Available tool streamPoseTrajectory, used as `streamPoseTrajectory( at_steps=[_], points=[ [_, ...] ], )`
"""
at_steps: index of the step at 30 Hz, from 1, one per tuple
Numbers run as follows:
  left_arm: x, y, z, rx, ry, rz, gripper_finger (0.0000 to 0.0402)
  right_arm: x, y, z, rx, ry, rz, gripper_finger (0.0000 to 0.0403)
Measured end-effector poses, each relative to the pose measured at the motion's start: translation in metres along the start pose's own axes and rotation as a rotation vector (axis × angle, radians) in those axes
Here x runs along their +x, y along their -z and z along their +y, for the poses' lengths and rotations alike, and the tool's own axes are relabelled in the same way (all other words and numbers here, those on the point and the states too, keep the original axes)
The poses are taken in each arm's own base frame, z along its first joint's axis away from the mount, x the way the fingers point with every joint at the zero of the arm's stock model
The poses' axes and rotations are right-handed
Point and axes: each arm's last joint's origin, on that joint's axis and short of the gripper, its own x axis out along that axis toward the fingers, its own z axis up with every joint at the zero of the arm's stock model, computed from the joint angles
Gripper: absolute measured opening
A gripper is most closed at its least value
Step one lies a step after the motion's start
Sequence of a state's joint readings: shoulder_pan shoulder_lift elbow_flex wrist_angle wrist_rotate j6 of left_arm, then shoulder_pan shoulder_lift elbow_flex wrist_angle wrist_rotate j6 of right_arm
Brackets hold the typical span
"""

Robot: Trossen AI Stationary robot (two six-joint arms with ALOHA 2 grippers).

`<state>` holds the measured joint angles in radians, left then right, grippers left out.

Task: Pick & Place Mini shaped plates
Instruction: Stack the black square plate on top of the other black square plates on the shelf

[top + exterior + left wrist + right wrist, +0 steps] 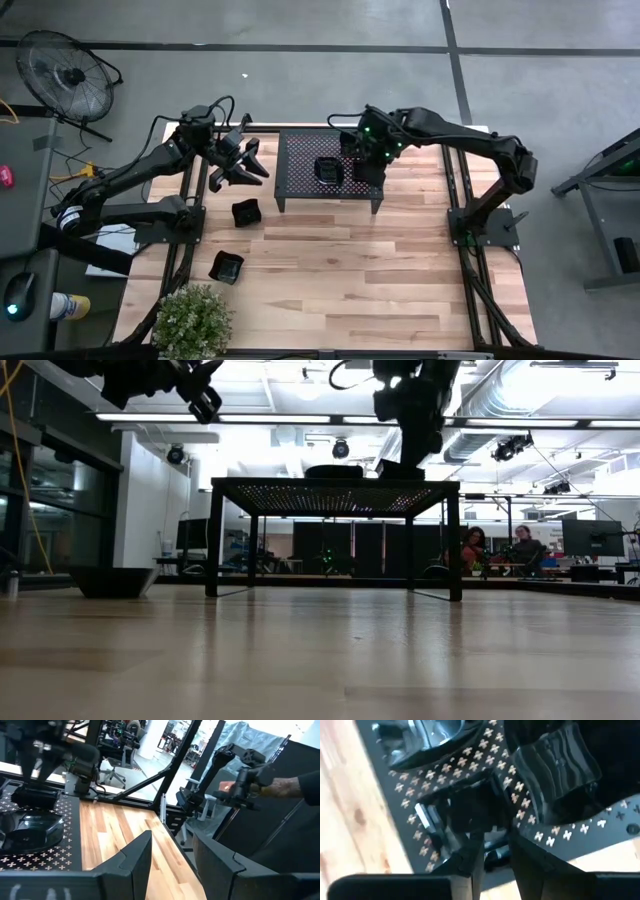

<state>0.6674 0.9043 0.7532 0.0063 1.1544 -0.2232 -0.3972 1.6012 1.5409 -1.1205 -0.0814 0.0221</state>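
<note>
R pincer (492, 851) part-open — astride plate (470, 815).

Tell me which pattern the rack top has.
Black rack with small cross-shaped holes in rows; the right wrist view shows it best.

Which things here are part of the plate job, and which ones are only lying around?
Part of the job:
- round plate on the rack
- plate under the right hand
- two plates on the table: and
- left hand, empty, raised beside the rack

Only around:
- plant
- fan
</note>
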Motion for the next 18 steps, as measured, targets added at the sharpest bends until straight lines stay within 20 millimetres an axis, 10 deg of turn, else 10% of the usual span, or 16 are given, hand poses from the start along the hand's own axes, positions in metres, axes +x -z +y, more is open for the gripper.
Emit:
streamPoseTrajectory(
  at_steps=[18],
  points=[
    [0.000, 0.000, -0.001, 0.008, 0.022, 0.005, 0.0142, 0.001, 0.002, -0.012, 0.006, -0.027, -0.012, 0.0079]
  ],
)
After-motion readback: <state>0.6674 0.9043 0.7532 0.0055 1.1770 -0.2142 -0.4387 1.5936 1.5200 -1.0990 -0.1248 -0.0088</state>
